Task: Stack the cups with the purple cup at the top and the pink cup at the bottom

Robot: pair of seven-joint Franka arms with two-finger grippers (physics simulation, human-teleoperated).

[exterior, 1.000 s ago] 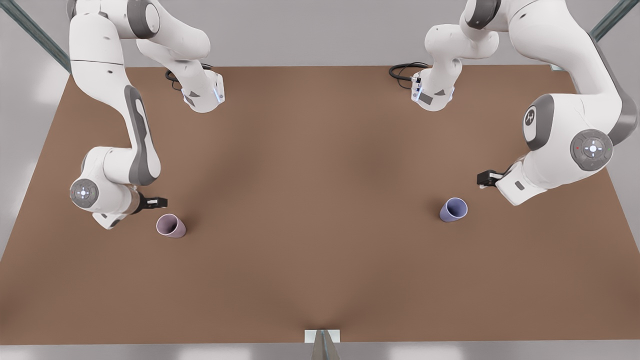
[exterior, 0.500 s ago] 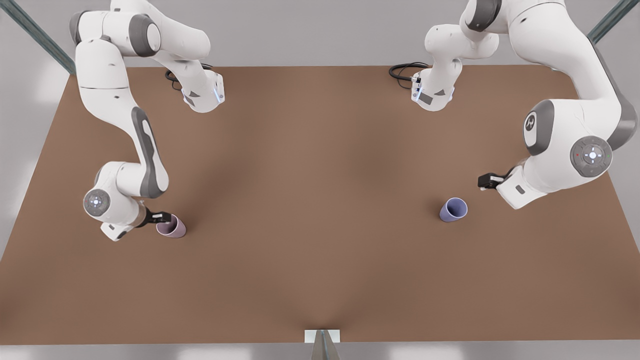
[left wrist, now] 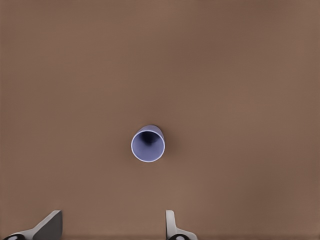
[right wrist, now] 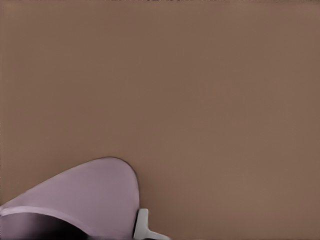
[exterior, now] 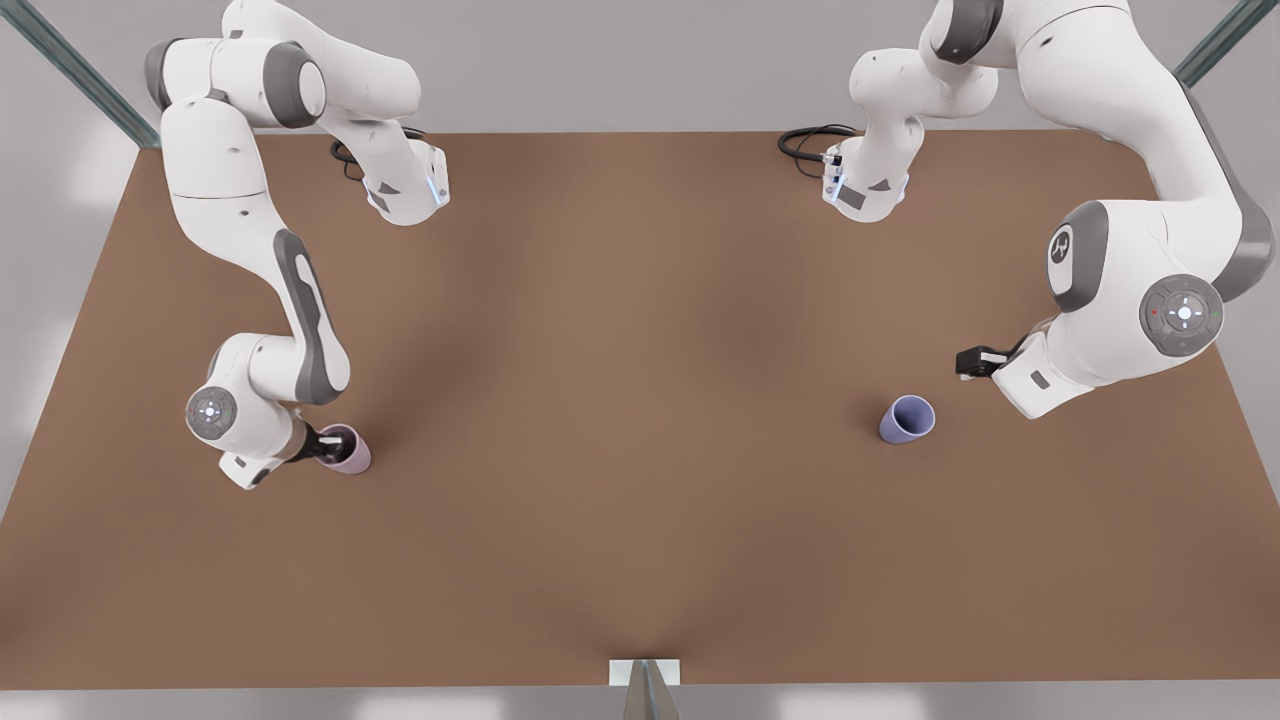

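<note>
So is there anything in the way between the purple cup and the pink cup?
Nothing visible. Bare brown table lies between the purple cup and the pink cup, and the right gripper sits at the pink cup. The left gripper hangs open near the purple cup.

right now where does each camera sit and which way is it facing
Front view: high above the table, looking down on both arms, the pink cup and purple cup.
Left wrist view: looks straight down on the purple cup, own fingers apart.
Right wrist view: close against the pink cup, one finger showing.
Each wrist view shares its cup with the front view.
</note>
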